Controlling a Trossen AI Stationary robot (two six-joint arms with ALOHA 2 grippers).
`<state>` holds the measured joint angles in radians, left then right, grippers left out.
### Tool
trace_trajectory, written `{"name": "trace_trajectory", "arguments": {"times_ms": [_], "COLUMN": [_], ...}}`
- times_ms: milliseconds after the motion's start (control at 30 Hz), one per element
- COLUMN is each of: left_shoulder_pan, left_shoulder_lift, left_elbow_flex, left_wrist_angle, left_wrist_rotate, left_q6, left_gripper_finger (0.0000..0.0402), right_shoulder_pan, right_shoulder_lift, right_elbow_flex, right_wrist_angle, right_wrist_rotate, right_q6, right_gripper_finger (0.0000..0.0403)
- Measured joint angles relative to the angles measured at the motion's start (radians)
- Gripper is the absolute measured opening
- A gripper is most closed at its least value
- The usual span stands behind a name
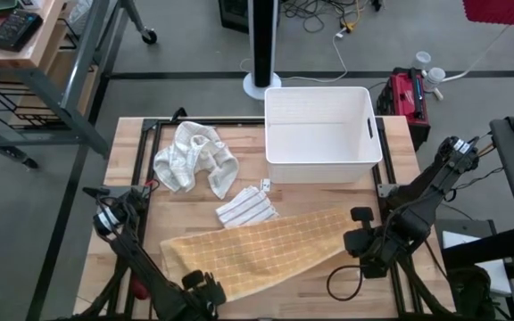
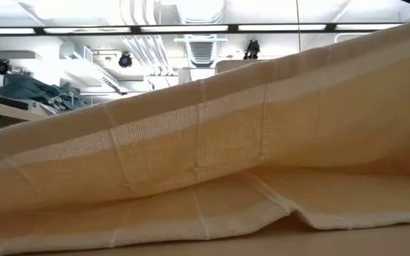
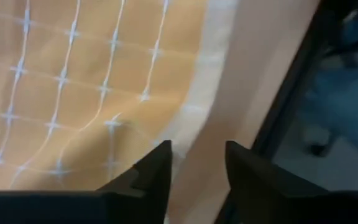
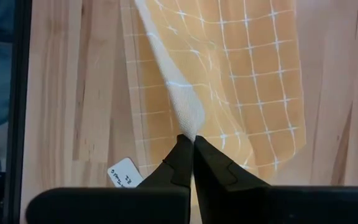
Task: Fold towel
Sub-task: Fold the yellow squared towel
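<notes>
Two grippers are working at the near edge of the table (image 1: 132, 143), and you are looking at an orange towel (image 1: 257, 250) with a pale grid lying stretched across the front of the wood between them. Your right gripper (image 4: 193, 142) is pinching the towel's pale hem: its two dark fingers are pressed together on a raised ridge of cloth, which is lifting off the board toward them. In the high view that gripper (image 1: 361, 241) is sitting at the towel's right end, near the table's right edge. Your left gripper (image 3: 197, 158) is standing with its fingers spread apart, and nothing is showing between them; the towel's pale border is lying just beside one fingertip, over bare wood. From above, it (image 1: 202, 287) is sitting at the towel's near left corner. In the low view the towel (image 2: 212, 163) is filling the picture, sloping up toward the right, with a folded layer lying under it on the board. Behind the towel, you are seeing a striped cloth (image 1: 245, 208), a crumpled white cloth (image 1: 194, 159) and a white bin (image 1: 321, 134).
</notes>
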<state>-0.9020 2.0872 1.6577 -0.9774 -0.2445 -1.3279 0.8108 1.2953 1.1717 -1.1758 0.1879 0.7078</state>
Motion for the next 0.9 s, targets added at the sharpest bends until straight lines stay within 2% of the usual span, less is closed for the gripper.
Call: {"name": "trace_trajectory", "arguments": {"times_ms": [233, 367, 467, 633, 800, 900], "left_shoulder_pan": [-0.003, -0.003, -0.003, -0.002, -0.002, -0.006], "left_shoulder_lift": [0.029, 0.029, 0.029, 0.029, 0.030, 0.029], "left_elbow_flex": [0.000, 0.000, -0.001, -0.051, -0.095, -0.083], "left_wrist_angle": [-0.040, -0.048, -0.114, -0.121, -0.123, -0.162], "left_wrist_rotate": [0.000, -0.001, -0.010, 0.009, 0.063, 0.087], "left_q6": [0.067, 0.067, 0.065, 0.079, 0.035, 0.026], "left_gripper_finger": [0.0207, 0.0213, 0.0205, 0.0153, 0.0023, 0.0009], "right_shoulder_pan": [0.000, 0.000, 0.000, 0.000, 0.000, 0.000], "right_shoulder_lift": [0.000, 0.000, 0.001, 0.004, 0.004, 0.004], "right_elbow_flex": [-0.002, -0.002, -0.002, -0.002, -0.002, -0.002], "right_wrist_angle": [0.003, 0.006, 0.006, 0.007, 0.007, -0.001], "right_wrist_rotate": [0.000, 0.000, 0.000, 0.003, 0.005, 0.002], "right_q6": [-0.001, -0.001, -0.001, 0.003, 0.001, 0.000], "right_gripper_finger": [0.0000, 0.0000, 0.0000, 0.0000, 0.0000, 0.0000]}}
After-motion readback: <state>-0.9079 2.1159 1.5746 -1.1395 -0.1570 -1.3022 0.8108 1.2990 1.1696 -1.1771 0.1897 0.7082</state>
